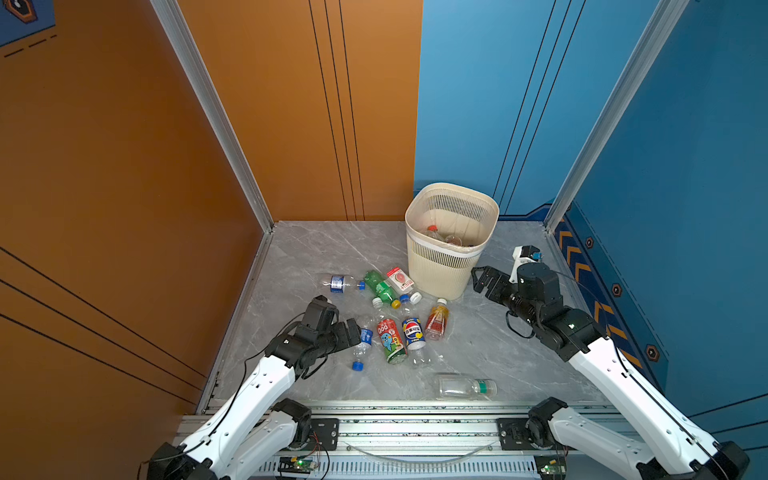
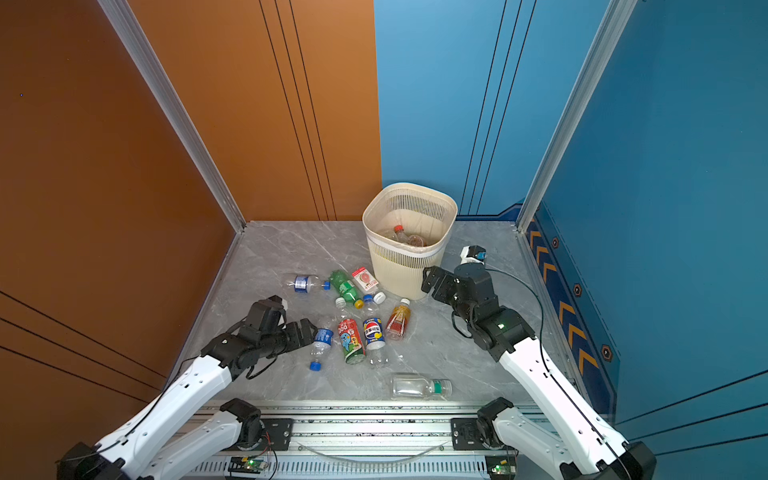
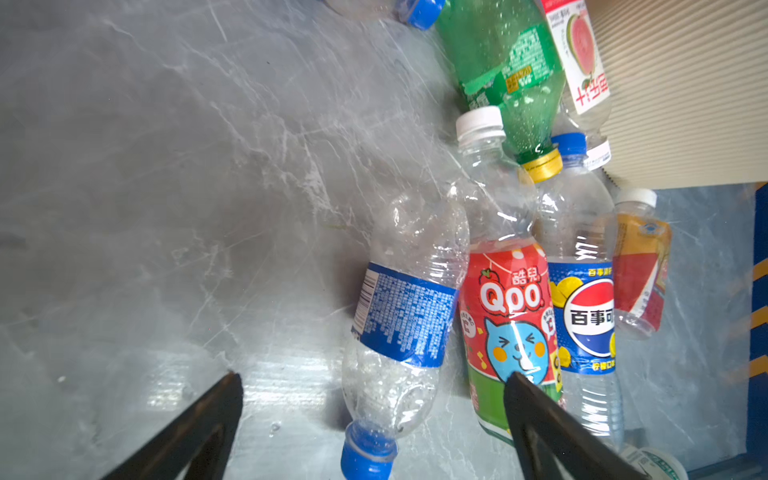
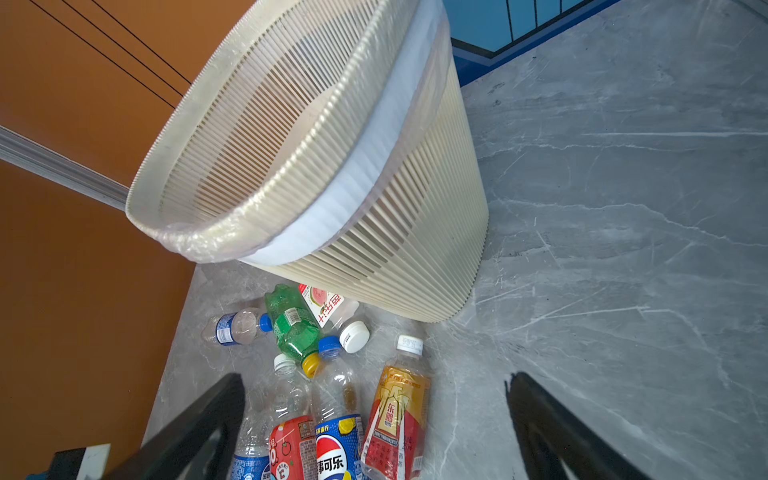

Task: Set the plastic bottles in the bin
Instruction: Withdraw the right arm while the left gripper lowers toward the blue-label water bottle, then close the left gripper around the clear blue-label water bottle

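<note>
The bench (image 1: 498, 353) is a grey slab veined like marble, glossy enough to catch a pale glare near its front edge. An orange wall (image 1: 124, 187) closes the left side and half the back. A blue wall (image 1: 685, 166) takes the rest of the back and the right side, with orange chevrons low along the right edge. An aluminium post (image 1: 216, 116) rises from the back left corner, with a matching one at the back right. A slotted rail (image 1: 415, 428) carrying the arm bases runs along the front edge.

The bin (image 1: 440, 266) stands upright near the back edge, right of the middle, its liner folded over the rim. A red-capped bottle (image 1: 432, 232) lies inside with at least one more. The other bottles (image 1: 399, 316) lie on their sides in a loose cluster mid-bench, just left of and in front of the bin, several touching. A clear bottle (image 1: 465, 386) lies apart near the front edge.

The left claw (image 1: 356, 332) is spread wide at the cluster's left end. Its fingers sit either side of a blue-label water bottle (image 3: 403, 316) and grip nothing. The right claw (image 1: 478, 279) is also spread wide and empty, just beside the bin's right wall.
</note>
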`<state>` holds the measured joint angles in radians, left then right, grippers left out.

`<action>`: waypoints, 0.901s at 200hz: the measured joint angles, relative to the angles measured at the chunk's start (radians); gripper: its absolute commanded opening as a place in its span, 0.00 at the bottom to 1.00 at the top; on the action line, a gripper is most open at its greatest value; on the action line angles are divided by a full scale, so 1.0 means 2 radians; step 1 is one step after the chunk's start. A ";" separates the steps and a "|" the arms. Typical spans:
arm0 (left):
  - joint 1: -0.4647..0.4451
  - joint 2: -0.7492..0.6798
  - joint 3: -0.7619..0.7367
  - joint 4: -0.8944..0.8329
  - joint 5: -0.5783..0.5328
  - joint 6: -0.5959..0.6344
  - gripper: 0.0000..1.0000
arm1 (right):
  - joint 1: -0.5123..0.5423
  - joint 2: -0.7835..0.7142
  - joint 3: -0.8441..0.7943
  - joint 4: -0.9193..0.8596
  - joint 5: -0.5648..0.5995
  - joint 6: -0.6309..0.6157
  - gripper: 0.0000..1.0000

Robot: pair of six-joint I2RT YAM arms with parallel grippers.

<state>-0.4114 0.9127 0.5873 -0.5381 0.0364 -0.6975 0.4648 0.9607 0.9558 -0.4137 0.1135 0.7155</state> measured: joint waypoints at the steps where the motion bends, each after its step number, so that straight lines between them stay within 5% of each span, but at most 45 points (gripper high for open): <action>1: -0.001 0.001 0.000 0.000 0.000 0.000 0.98 | 0.000 0.000 0.000 0.000 0.000 0.000 1.00; 109: -0.042 0.151 0.025 0.044 -0.030 0.023 0.93 | -0.014 0.000 -0.001 0.003 0.007 0.007 1.00; 144: -0.044 0.188 0.038 0.059 -0.030 0.027 0.87 | -0.022 0.000 -0.001 0.003 0.007 0.009 1.00; 180: -0.045 0.218 0.041 0.066 -0.030 0.029 0.70 | -0.027 0.000 -0.003 0.003 0.007 0.010 1.00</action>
<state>-0.5018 1.3479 0.6701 -0.4065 -0.0231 -0.6395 0.4103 0.9604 0.9501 -0.4076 0.1276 0.7345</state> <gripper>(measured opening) 0.744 0.995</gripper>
